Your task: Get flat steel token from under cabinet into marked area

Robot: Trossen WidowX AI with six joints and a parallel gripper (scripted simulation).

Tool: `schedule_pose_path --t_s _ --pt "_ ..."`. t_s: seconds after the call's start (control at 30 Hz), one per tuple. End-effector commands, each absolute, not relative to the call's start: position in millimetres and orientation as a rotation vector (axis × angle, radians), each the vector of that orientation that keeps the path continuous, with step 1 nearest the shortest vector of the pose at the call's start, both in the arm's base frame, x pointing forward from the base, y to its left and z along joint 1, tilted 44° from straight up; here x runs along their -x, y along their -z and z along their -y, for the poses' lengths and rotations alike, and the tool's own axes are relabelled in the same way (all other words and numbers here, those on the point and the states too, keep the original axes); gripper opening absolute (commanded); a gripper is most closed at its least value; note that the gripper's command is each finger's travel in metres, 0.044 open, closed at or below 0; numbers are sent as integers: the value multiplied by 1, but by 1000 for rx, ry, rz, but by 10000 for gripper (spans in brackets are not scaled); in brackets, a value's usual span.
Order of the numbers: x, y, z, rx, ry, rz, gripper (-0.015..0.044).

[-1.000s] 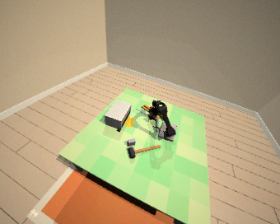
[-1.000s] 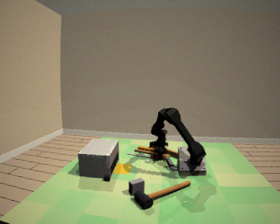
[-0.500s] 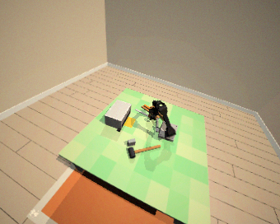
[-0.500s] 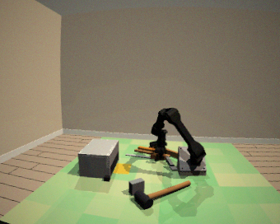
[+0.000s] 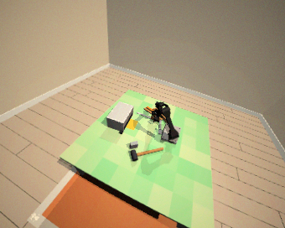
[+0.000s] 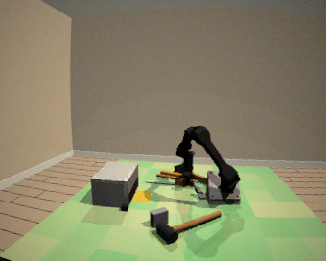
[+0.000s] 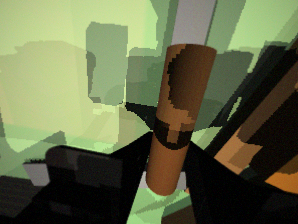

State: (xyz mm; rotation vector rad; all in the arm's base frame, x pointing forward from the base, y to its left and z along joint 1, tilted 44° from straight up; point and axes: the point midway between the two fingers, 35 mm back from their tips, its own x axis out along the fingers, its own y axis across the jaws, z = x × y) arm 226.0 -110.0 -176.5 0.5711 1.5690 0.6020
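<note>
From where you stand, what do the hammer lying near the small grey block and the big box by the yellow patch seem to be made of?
The hammer has an orange-brown handle, probably smooth wood, and a dull black head, perhaps rubber or painted metal. The box is pale grey and matte; painted metal or plastic, I can't tell which.

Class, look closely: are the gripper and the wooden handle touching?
Touching: the wrist view shows the gripper's black fingers closed on both sides of the wooden handle.
</note>
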Motion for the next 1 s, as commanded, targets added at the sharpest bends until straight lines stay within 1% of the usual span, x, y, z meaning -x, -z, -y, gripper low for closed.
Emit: schedule_pose_path --t_s 0.0,0.97 --pt "-228 177 112 -539 -628 -1553 0" --pt "-228 181 117 -374 -785 -1463 0"
